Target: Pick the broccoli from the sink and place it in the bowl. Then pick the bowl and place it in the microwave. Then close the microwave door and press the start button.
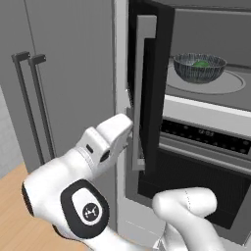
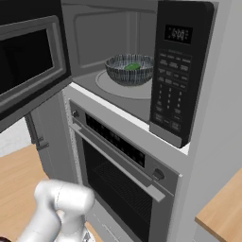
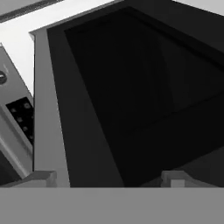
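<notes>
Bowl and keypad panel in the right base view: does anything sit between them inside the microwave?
No. Between the bowl and the keypad panel, the right base view shows just bare turntable and cavity floor.

The microwave door (image 1: 147,88) looks like matt black plastic around dark glass (faintly glossy), the bowl (image 2: 130,69) finely ribbed.

We see tall grey cabinet doors (image 1: 68,73) with dark bar handles (image 1: 29,103), a built-in oven (image 2: 123,175) with control strip below, wood floor (image 2: 19,175), and probably a wooden countertop (image 2: 222,208) at right.
</notes>
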